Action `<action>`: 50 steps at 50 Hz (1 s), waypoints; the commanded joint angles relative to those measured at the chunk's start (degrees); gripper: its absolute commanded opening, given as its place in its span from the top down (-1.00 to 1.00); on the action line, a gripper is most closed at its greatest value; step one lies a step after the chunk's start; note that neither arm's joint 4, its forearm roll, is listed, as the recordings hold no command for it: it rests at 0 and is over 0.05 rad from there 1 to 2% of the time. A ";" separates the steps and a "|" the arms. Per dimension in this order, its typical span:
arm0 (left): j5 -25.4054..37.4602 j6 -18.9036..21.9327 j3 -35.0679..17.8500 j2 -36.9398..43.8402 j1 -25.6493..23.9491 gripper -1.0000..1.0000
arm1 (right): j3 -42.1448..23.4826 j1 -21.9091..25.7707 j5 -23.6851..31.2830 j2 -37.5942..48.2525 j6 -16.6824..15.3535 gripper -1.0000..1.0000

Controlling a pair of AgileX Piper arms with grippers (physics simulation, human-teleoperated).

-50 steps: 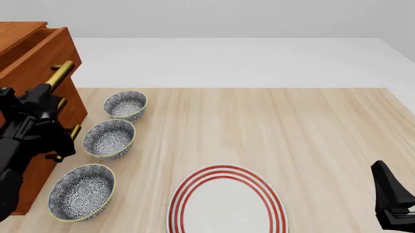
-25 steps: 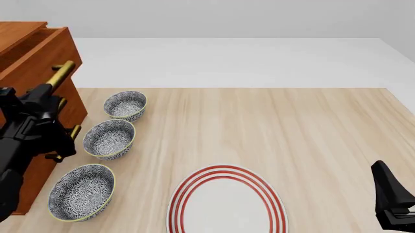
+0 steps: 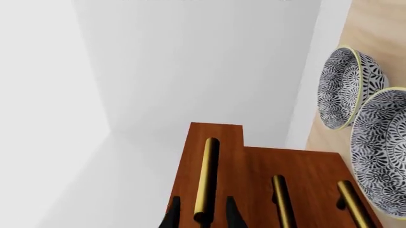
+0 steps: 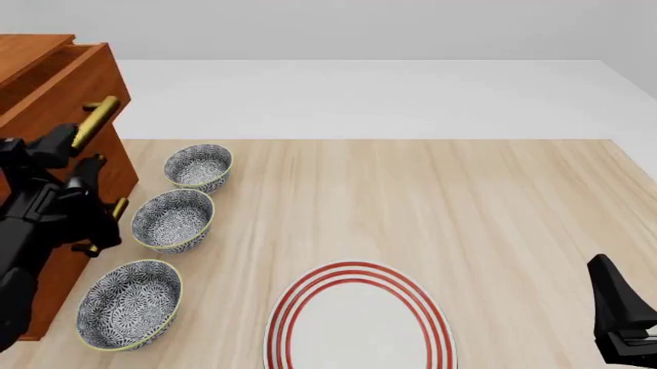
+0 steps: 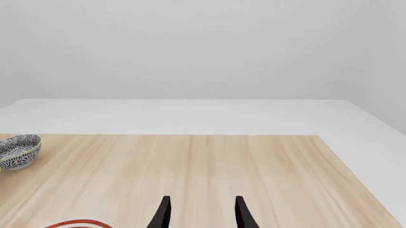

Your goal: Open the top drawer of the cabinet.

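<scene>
L gripper (image 3: 201, 216) fingers astride top drawer (image 4: 64, 81) handle (image 3: 204, 180), R gripper (image 5: 200, 213) parted

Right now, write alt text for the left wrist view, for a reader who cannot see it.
The left pincer has a finger on each side of the brass bar handle of the top drawer, which juts out past the rest of the reddish-brown cabinet. Two lower handles and two patterned bowls on the light wood table are also visible.

Reddish-brown cabinet (image 4: 98, 92) with brass handles (image 3: 205, 180); just beside it, black-and-white patterned bowls (image 4: 172, 219), yellow-rimmed; farther off, a white plate (image 4: 359, 319) ringed red on pale wood table (image 4: 462, 200).
</scene>
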 commanded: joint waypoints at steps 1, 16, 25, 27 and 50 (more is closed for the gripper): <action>-0.19 1.38 -1.04 -0.13 -0.42 -1.00 | 0.00 0.01 0.00 0.00 0.00 -1.00; 7.00 1.52 1.04 -8.00 0.68 -1.00 | 0.00 -0.01 -0.01 0.00 -0.01 -1.00; 11.20 1.85 1.95 -12.88 0.99 -1.00 | 0.00 0.00 -0.01 0.00 0.00 -1.00; 12.01 1.81 1.92 -13.75 1.03 -1.00 | 0.00 -0.01 0.00 0.00 0.01 -1.00; 24.52 -0.36 2.61 -25.41 -0.04 -1.00 | 0.00 0.00 0.00 0.00 0.00 -1.00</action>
